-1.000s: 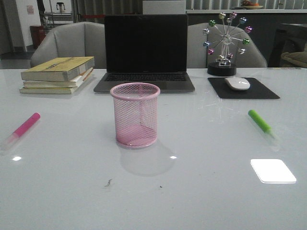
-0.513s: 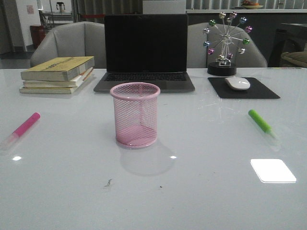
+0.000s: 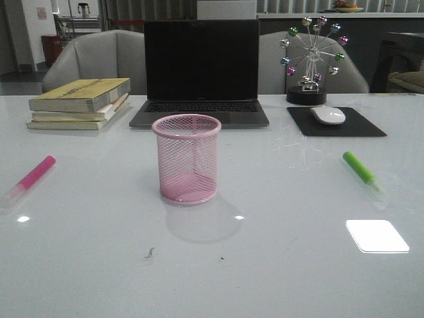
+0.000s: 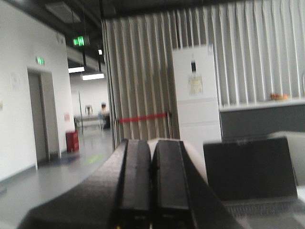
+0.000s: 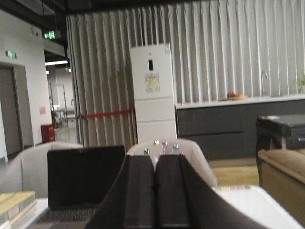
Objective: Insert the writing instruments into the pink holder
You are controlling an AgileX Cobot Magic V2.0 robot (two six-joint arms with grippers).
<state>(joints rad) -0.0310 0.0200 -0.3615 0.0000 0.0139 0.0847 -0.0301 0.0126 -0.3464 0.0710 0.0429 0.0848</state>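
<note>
**Nothing in the holder yet: both markers lie on the worktop**

The worktop [image 3: 212,278] is white and glossy, and neither arm shows over it in the front view. At its far edge stands a laptop [image 3: 201,69], with a stack of books [image 3: 81,104] to the left and a mouse pad [image 3: 338,124] with a mouse [image 3: 328,115] to the right.

The holder [image 3: 187,159] stands upright in the middle, just in front of the laptop, and its mesh shows it empty. The pink marker [image 3: 31,177] lies flat well to its left, near the edge of the view. The green marker [image 3: 362,169] lies flat well to its right, in front of the mouse pad.

Each wrist view looks level across the room, not down at the worktop. The left gripper [image 4: 152,183] is clenched on nothing, fingers pressed together; so is the right gripper [image 5: 155,188].

By my reading, the task is not begun: both pickups and both insertions are left.
</note>
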